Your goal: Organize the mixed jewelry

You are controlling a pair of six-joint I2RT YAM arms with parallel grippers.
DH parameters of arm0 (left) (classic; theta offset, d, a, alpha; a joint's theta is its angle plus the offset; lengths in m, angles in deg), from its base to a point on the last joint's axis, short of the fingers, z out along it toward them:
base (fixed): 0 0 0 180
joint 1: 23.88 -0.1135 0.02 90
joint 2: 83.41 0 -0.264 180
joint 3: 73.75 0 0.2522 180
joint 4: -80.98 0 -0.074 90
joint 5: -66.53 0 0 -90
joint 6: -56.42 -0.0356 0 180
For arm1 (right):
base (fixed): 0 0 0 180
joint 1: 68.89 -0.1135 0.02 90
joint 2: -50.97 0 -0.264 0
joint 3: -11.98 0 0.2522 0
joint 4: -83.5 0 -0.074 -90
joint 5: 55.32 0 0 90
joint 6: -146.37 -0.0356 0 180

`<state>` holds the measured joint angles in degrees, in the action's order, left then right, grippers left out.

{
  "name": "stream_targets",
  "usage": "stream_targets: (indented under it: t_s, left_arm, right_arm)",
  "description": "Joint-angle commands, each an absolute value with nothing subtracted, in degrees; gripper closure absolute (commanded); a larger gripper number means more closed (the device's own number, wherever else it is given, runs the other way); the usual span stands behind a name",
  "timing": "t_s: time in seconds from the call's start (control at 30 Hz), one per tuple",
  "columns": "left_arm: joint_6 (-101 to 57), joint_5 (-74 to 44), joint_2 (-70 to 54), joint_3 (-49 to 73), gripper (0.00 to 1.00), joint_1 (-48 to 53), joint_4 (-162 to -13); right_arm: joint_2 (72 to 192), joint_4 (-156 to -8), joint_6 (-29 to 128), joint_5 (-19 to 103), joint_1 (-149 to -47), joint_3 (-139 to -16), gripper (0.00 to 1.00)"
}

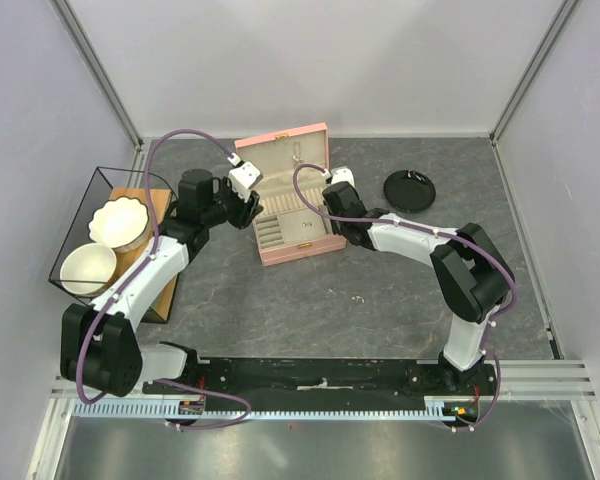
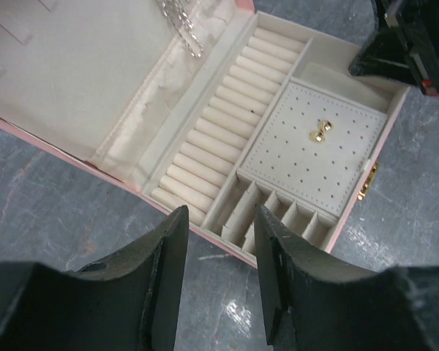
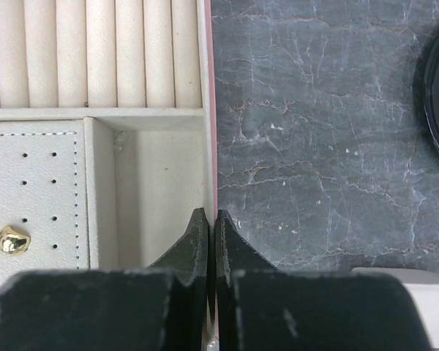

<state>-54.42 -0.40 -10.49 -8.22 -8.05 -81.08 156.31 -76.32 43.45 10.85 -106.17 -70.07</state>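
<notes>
The pink box [image 1: 315, 247] lies open in the middle of the table, with cream ring rolls [image 2: 219, 124] and a perforated pad [image 2: 314, 150]. A gold earring pair [image 2: 320, 134] sits on that pad, also seen as the earring pair [image 3: 11, 240]. A silvery chain [image 2: 183, 25] hangs in the lid. A tiny pale piece [image 3: 119, 139] lies in the side compartment. Another small piece [image 1: 358, 298] lies on the table in front of the box. My left gripper [image 2: 221, 216] is open and empty over the table at the box's left edge. My right gripper [image 3: 211, 216] is shut just above the box's right wall.
A round black disc [image 1: 409, 190] lies on the table right of the box. A black wire basket [image 1: 75, 225] at the left holds two pale bowls [image 1: 117, 222]. White walls enclose the table on three sides.
</notes>
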Motion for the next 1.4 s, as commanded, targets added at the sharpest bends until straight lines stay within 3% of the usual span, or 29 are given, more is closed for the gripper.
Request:
stream_targets:
  t_s: [0.0, 0.13, 0.27, 0.33, 1.13, 1.37]
  left_arm:
    - [-54.58, 3.5, -6.7, -3.04, 0.51, -8.24, -84.56]
    - [-59.06, 5.27, -1.07, 1.52, 0.51, -8.24, -85.0]
    - [-64.24, 6.5, 3.42, 2.33, 0.51, -8.15, -90.08]
    - [-66.26, 7.21, 5.44, 1.19, 0.51, -8.06, -94.74]
    - [-77.52, -5.71, 20.38, 3.99, 0.5, -5.6, -113.21]
    - [-79.46, -6.42, 22.05, 5.05, 0.5, -5.52, -112.6]
  right_arm:
    - [153.9, -72.9, 41.52, 8.49, -106.06, -66.73, 1.0]
    - [152.58, -72.63, 41.08, 8.14, -106.59, -66.29, 0.94]
    - [151.35, -71.84, 41.52, 7.26, -107.21, -67.52, 0.75]
    - [150.47, -71.4, 41.87, 7.0, -107.47, -68.31, 0.72]
    - [157.75, -70.61, 43.98, 5.24, -108.35, -74.81, 0.72]
    - [158.55, -70.87, 43.72, 5.5, -108.35, -74.64, 0.83]
